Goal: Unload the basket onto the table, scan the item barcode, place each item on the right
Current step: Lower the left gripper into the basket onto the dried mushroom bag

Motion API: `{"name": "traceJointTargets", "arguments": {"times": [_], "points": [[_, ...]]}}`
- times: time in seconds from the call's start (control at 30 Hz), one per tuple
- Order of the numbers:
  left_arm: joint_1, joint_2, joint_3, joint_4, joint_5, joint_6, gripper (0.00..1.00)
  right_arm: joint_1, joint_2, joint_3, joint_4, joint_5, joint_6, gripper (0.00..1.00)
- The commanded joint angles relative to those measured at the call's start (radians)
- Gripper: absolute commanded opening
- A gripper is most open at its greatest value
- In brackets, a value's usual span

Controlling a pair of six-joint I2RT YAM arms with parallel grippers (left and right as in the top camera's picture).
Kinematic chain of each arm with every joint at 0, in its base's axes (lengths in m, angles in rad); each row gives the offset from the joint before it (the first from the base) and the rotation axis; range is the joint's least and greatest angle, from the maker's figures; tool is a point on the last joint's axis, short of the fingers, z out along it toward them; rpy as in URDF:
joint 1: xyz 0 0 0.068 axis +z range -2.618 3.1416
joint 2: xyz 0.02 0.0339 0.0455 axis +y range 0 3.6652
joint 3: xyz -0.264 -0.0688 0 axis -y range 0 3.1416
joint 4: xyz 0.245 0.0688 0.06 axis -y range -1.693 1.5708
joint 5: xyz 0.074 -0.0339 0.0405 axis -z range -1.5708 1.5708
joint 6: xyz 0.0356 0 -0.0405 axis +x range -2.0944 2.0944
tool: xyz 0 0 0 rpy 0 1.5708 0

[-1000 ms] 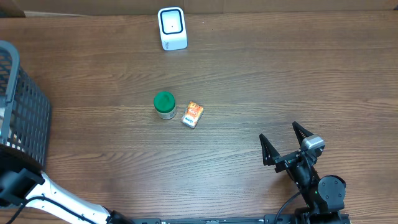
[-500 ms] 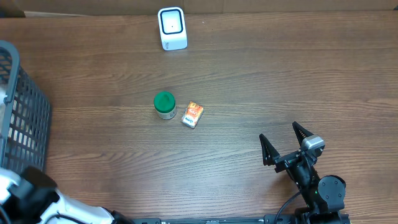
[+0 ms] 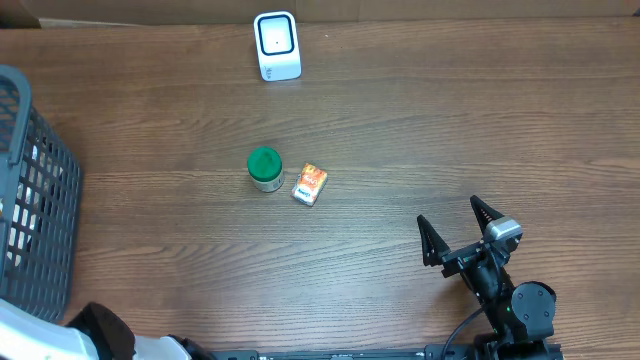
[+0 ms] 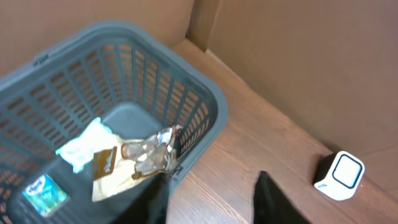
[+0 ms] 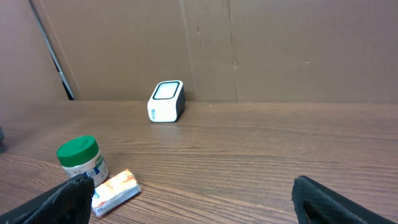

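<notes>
Two items, green-lidded jar (image 3: 265,168) and orange packet (image 3: 310,184), sit close mid-tabletop (image 3: 420,110), scanner (image 3: 277,45) at twelve o'clock. Right hand (image 3: 449,212) spread, empty; left hand (image 4: 212,186) parted over the basket (image 4: 205,106). Grabbing one could knock its neighbour.

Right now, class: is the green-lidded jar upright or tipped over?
Upright. The green-lidded jar stands on its base, lid on top, in the right wrist view; from overhead mostly its round lid shows.

right arm (image 3: 492,278) black, grey wrist block; left arm (image 3: 30,335) white, black joint
</notes>
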Motion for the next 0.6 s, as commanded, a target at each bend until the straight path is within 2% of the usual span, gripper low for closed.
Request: {"name": "traceJointTargets", "arguments": {"times": [0.0,0.3,0.57], "points": [[0.023,0.066,-0.031,-0.003,-0.023,-0.006,0.34,-0.003,-0.01,-0.01,0.007,0.004,0.008,1.0],[0.131,0.233,-0.042,-0.042,-0.023,-0.014,0.54,-0.003,-0.01,-0.01,0.007,0.004,0.007,1.0],[0.174,0.412,-0.042,-0.076,-0.047,0.03,0.64,-0.003,-0.01,-0.01,0.007,0.004,0.007,1.0]]}}
